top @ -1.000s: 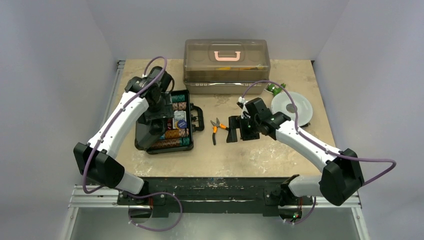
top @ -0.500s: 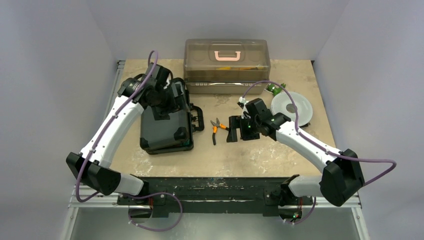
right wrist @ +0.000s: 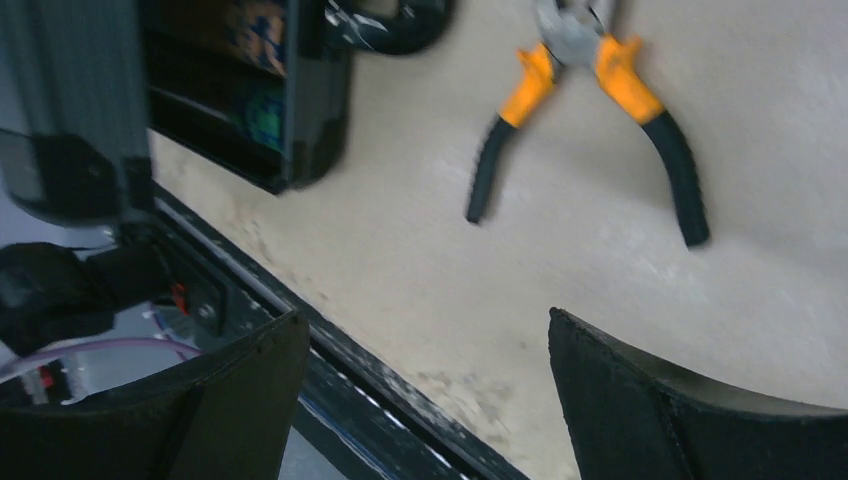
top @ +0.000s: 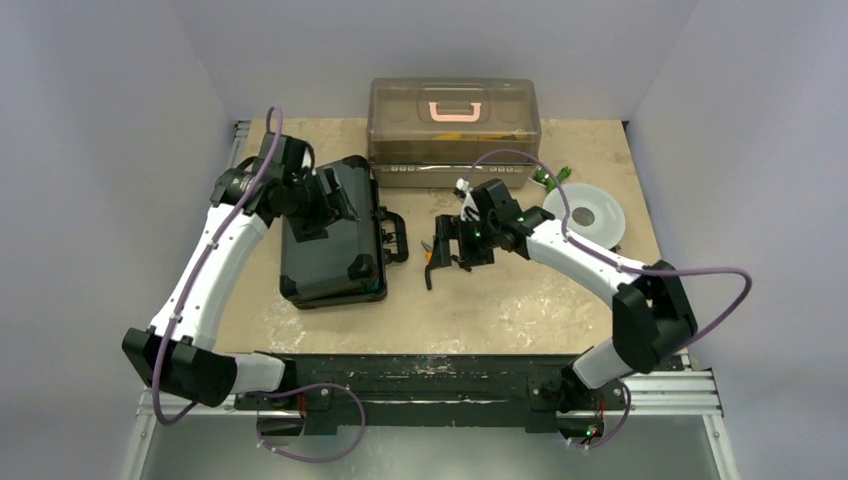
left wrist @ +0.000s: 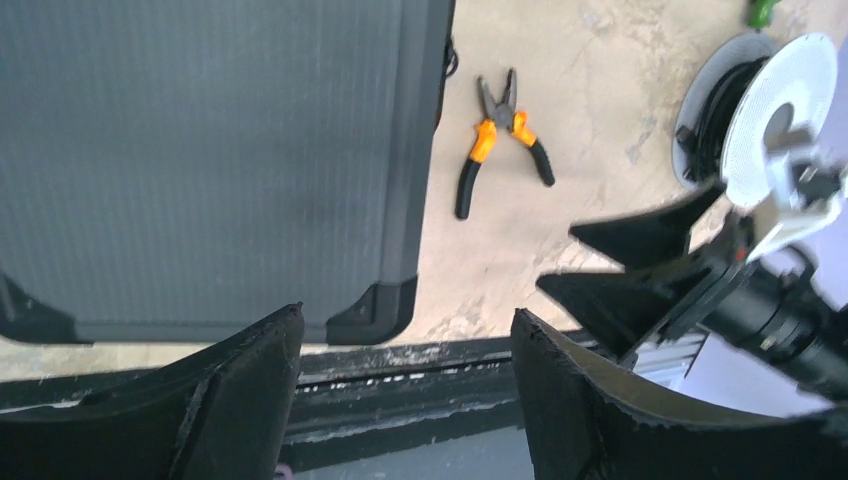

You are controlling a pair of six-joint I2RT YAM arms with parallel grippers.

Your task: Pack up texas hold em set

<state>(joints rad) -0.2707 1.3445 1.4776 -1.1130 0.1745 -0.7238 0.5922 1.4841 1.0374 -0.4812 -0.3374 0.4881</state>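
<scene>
Two grippers stand spread wide and neither has hold of anything.

The black briefcase (top: 335, 245) lies flat on the table (top: 500, 310), just in front of the left end of the translucent brown box (top: 453, 130). Its far corner nearly reaches the box's front. Its long axis runs from the box toward the near table edge, tilted slightly. Its carry handle (top: 396, 236) is on the long side that faces right, toward the pliers (left wrist: 500, 135).

The lid (left wrist: 210, 150) is down over the case. From the right wrist, though, a gap along the side shows chips (right wrist: 262, 108) inside, so it is not fully shut.

The left gripper (top: 333, 200) hovers over the end of the lid nearest the box, its fingers (left wrist: 250, 400) apart with only the lid's corner and the table edge visible between them.

The right gripper (top: 452, 243) hangs in front of the middle of the box, right above the orange-handled pliers. Its fingers (right wrist: 620, 400) are well apart over bare table.

The pliers lie on the table beside the briefcase handle, not touching it.
</scene>
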